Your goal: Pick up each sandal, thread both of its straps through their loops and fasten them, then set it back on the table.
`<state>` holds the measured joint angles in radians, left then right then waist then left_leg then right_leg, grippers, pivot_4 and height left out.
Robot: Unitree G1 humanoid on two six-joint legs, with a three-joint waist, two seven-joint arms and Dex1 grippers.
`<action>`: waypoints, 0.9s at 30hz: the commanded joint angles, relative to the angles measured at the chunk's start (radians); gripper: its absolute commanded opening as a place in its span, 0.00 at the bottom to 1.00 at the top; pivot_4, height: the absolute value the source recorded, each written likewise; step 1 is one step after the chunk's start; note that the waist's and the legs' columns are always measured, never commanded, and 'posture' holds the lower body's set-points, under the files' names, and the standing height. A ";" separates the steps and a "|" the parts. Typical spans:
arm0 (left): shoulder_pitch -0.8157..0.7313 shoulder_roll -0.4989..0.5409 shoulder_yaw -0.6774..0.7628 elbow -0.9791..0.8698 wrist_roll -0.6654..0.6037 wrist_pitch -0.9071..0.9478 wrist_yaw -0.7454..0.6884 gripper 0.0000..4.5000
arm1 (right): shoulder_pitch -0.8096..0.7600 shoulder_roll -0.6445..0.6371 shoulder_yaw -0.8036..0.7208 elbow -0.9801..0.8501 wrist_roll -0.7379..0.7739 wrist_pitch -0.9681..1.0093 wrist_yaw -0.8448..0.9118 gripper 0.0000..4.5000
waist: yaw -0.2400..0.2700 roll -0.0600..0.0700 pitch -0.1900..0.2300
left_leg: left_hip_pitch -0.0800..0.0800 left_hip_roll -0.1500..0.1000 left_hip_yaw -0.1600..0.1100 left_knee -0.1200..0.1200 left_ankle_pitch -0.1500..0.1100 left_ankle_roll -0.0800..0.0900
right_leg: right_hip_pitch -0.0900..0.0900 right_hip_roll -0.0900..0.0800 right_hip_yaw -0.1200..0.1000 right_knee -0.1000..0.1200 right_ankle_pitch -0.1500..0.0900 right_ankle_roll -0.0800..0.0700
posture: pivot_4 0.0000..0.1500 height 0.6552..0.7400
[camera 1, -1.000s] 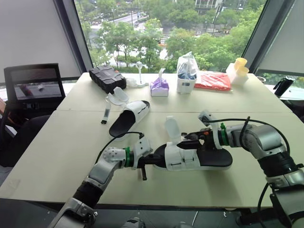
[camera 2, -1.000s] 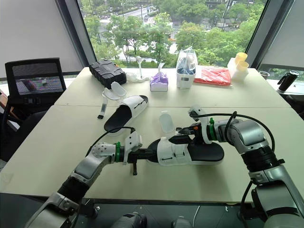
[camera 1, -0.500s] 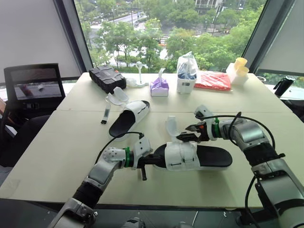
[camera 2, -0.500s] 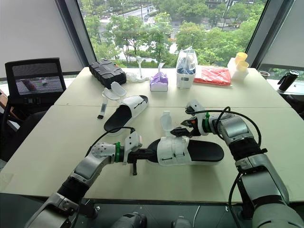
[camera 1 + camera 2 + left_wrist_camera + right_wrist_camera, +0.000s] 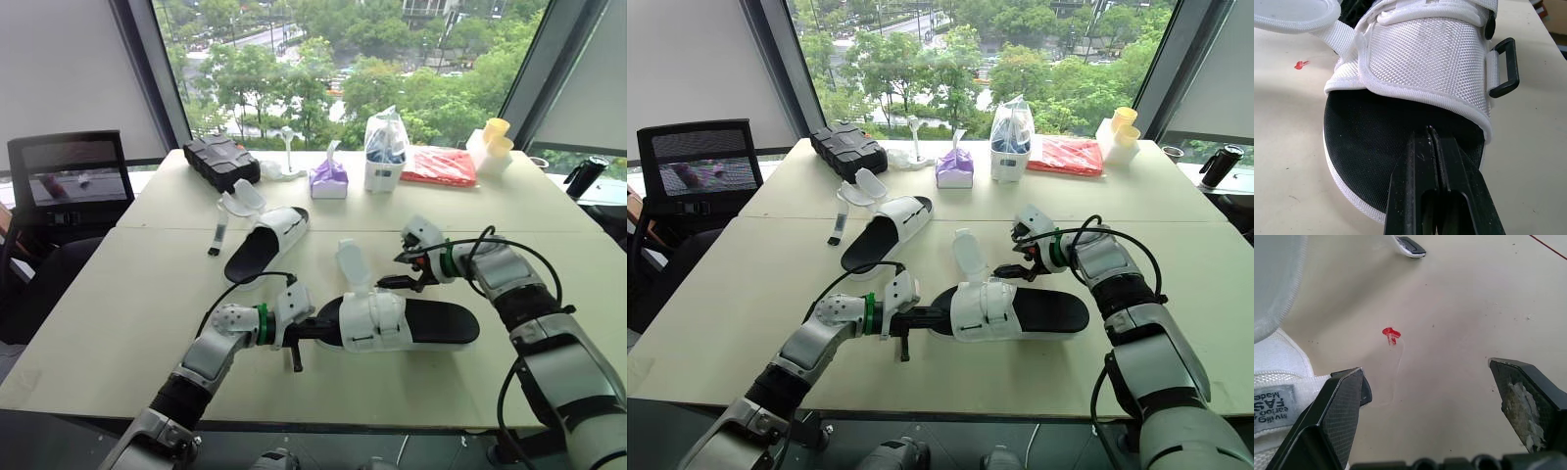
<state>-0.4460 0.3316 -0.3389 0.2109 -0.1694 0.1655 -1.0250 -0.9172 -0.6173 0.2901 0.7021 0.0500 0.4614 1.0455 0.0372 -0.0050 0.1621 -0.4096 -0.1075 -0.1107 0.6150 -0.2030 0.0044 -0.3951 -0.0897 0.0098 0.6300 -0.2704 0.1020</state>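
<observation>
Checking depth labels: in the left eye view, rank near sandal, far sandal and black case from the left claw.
1. near sandal, touched by the left claw
2. far sandal, farther back
3. black case, far-left corner

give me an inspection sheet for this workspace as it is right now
surface: beige table, small red mark
job's things: near sandal lying flat, one strap standing up unfastened; far sandal, strap open
clutter: black case, tissue pack, plastic bag, red packet, yellow cups
grippers: left gripper shut on nothing, touching near sandal; right gripper open, holding nothing
cables: black cables looping over both forearms
surroundings: office chair, window onto trees
</observation>
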 commanded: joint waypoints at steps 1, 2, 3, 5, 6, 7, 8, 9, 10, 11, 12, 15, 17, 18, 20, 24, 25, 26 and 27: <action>0.029 0.007 -0.040 0.061 0.058 0.038 0.016 0.00 | -0.025 0.003 -0.016 0.016 -0.027 -0.050 0.004 0.98 | 0.000 0.000 0.000 | 0.000 0.000 0.000 0.000 0.000 0.000 | 0.000 0.000 0.000 0.000 0.000 0.000 | 1.00 1.00; 0.029 0.007 -0.040 0.062 0.058 0.037 0.016 0.00 | -0.030 0.004 -0.020 0.022 -0.032 -0.060 0.004 0.98 | 0.000 0.000 0.000 | 0.000 0.000 0.000 0.000 0.000 0.000 | 0.000 0.000 0.000 0.000 0.000 0.000 | 1.00 1.00; 0.029 0.008 -0.040 0.061 0.058 0.038 0.015 0.00 | -0.051 0.006 -0.038 0.037 -0.027 -0.058 -0.003 0.98 | 0.000 0.000 0.000 | 0.000 0.000 0.000 0.000 0.000 0.000 | 0.000 0.000 0.000 0.000 0.000 0.000 | 1.00 1.00; 0.029 0.009 -0.040 0.058 0.058 0.040 0.013 0.00 | -0.105 0.007 -0.080 0.058 -0.004 -0.029 -0.004 0.98 | 0.000 0.001 0.001 | 0.000 0.000 0.000 0.000 0.000 0.000 | 0.000 0.000 0.000 0.000 0.000 0.000 | 1.00 1.00; 0.029 0.010 -0.041 0.056 0.058 0.040 0.012 0.00 | -0.130 0.006 -0.099 0.064 0.006 -0.010 -0.002 0.98 | -0.001 0.002 0.001 | 0.000 0.000 0.000 0.000 0.000 0.000 | 0.000 0.000 0.000 0.000 0.000 0.000 | 1.00 1.00; 0.029 0.011 -0.041 0.056 0.058 0.041 0.011 0.00 | -0.159 0.003 -0.122 0.051 0.029 0.026 0.018 0.98 | -0.001 0.002 0.001 | 0.000 0.000 0.000 0.000 0.000 0.000 | 0.000 0.000 0.001 0.000 0.000 0.000 | 1.00 1.00; 0.028 0.012 -0.041 0.056 0.058 0.041 0.011 0.00 | -0.177 0.001 -0.138 0.041 0.043 0.051 0.033 0.98 | -0.001 0.003 0.001 | 0.000 0.000 0.000 0.000 0.000 0.000 | 0.000 0.000 0.001 0.000 0.000 0.000 | 1.00 1.00; 0.028 0.012 -0.041 0.056 0.058 0.041 0.011 0.00 | -0.188 0.001 -0.147 0.034 0.051 0.068 0.043 0.98 | -0.001 0.003 0.001 | 0.000 0.000 0.000 0.000 0.000 0.000 | 0.000 0.000 0.001 0.001 0.000 0.000 | 1.00 1.00; 0.028 0.012 -0.042 0.056 0.058 0.040 0.010 0.00 | -0.199 0.002 -0.158 0.022 0.060 0.095 0.047 0.98 | 0.000 0.003 0.001 | 0.000 0.000 0.000 0.000 0.000 0.000 | -0.001 0.000 0.001 0.001 0.000 0.000 | 1.00 1.00; 0.028 0.013 -0.042 0.056 0.059 0.040 0.010 0.00 | -0.205 0.003 -0.164 0.015 0.063 0.112 0.048 0.98 | 0.001 0.003 0.001 | 0.000 0.000 -0.001 -0.001 0.000 0.000 | -0.001 0.000 0.000 0.001 0.000 0.000 | 1.00 1.00; 0.026 0.013 -0.042 0.058 0.059 0.040 0.009 0.00 | -0.213 0.006 -0.173 0.002 0.073 0.149 0.050 0.98 | 0.002 0.003 0.000 | 0.000 0.000 -0.001 -0.001 0.000 0.000 | -0.001 0.000 0.000 0.000 0.000 0.000 | 1.00 1.00; 0.021 0.012 -0.041 0.062 0.059 0.038 0.009 0.00 | -0.214 0.021 -0.195 -0.079 0.139 0.338 0.075 0.98 | 0.001 0.003 0.000 | 0.000 0.000 -0.001 -0.001 0.000 0.000 | -0.001 0.000 0.001 0.000 -0.001 -0.002 | 1.00 1.00; 0.017 0.010 -0.041 0.065 0.059 0.037 0.009 0.00 | -0.206 0.030 -0.217 -0.119 0.195 0.454 0.093 0.98 | 0.001 0.003 0.000 | 0.000 0.000 0.000 -0.001 0.000 0.000 | -0.001 0.000 0.001 0.000 -0.001 -0.002 | 1.00 1.00; 0.015 0.009 -0.041 0.066 0.059 0.038 0.009 0.00 | -0.202 0.032 -0.227 -0.135 0.215 0.491 0.095 0.98 | 0.001 0.003 0.000 | 0.000 0.000 0.000 -0.001 0.000 0.000 | -0.001 0.000 0.001 0.000 -0.001 -0.003 | 1.00 1.00; 0.015 0.009 -0.040 0.065 0.059 0.038 0.011 0.00 | -0.176 0.030 -0.226 -0.173 0.237 0.535 0.099 0.98 | 0.003 0.003 0.000 | 0.000 0.000 -0.001 -0.001 0.000 0.000 | -0.001 0.000 0.001 0.001 -0.001 -0.003 | 1.00 1.00; 0.016 0.011 -0.038 0.061 0.059 0.040 0.012 0.00 | -0.134 0.036 -0.214 -0.211 0.263 0.576 0.089 0.98 | 0.001 0.003 0.000 | 0.000 0.000 0.000 -0.001 0.000 0.000 | -0.001 0.000 0.001 0.000 -0.001 -0.003 | 1.00 1.00; 0.018 0.013 -0.038 0.059 0.058 0.041 0.011 0.00 | -0.123 0.045 -0.203 -0.207 0.261 0.572 0.086 0.98 | 0.001 0.003 0.000 | 0.000 0.000 0.000 -0.001 0.000 0.000 | -0.001 -0.001 0.001 0.000 -0.001 -0.003 | 1.00 1.00; 0.020 0.015 -0.038 0.056 0.058 0.043 0.010 0.00 | -0.113 0.054 -0.189 -0.200 0.255 0.561 0.084 0.98 | 0.000 0.003 0.000 | 0.000 0.000 0.000 -0.001 0.000 0.000 | -0.001 -0.001 0.001 0.000 -0.001 -0.003 | 1.00 1.00; 0.022 0.016 -0.039 0.055 0.058 0.043 0.010 0.00 | -0.104 0.062 -0.173 -0.193 0.248 0.550 0.087 0.98 | -0.001 0.003 0.000 | 0.000 0.000 0.000 -0.001 0.000 0.000 | -0.001 -0.001 0.001 0.000 -0.001 -0.003 | 1.00 1.00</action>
<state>-0.4508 0.3372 -0.3402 0.2108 -0.1690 0.1656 -1.0295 -1.0148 -0.5668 0.1053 0.5309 0.2899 1.0293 1.1300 0.0358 -0.0020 0.1625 -0.4097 -0.1078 -0.1110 0.6140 -0.2031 0.0042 -0.3962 -0.0902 0.0108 0.6301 -0.2717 0.0993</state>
